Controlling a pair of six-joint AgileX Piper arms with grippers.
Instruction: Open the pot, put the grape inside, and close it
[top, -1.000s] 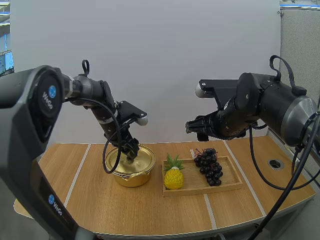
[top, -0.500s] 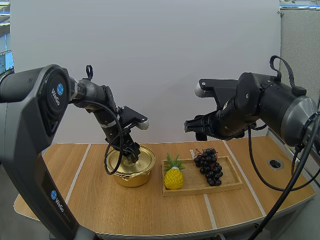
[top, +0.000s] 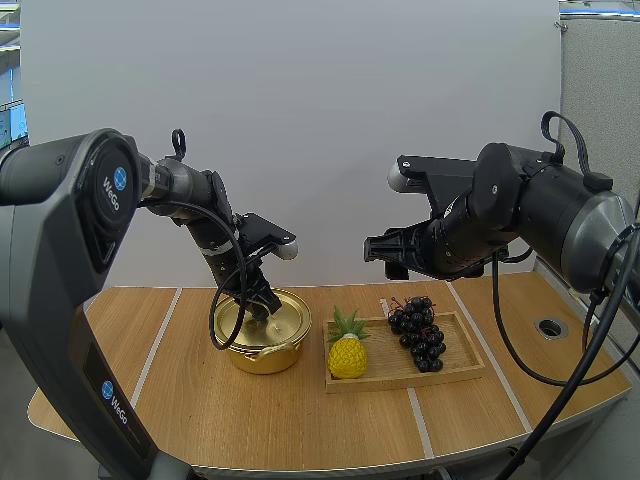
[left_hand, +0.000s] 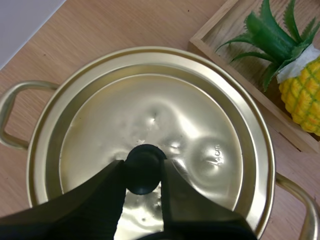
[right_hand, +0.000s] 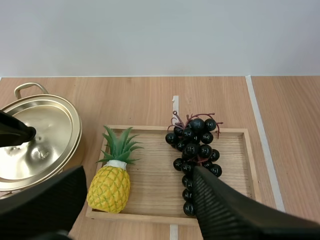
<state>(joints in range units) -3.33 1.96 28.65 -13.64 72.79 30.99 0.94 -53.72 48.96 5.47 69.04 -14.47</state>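
Light wooden table (top: 300, 430), white wall behind; the gold pot (top: 262, 358) sits on my left side, its lid (left_hand: 200, 115) on. My left gripper (top: 262, 306) stands over the pot's centre, its fingers pressed to either side of the black knob (left_hand: 144, 167), so I judge the lift goes straight up. To the right of the pot, past the pineapple (top: 347, 357), the grapes (top: 417, 330) lie on the tray (top: 400, 382), stem end farthest from me. My right gripper (top: 380, 250), spread and empty, hangs above them and is the nearer arm.
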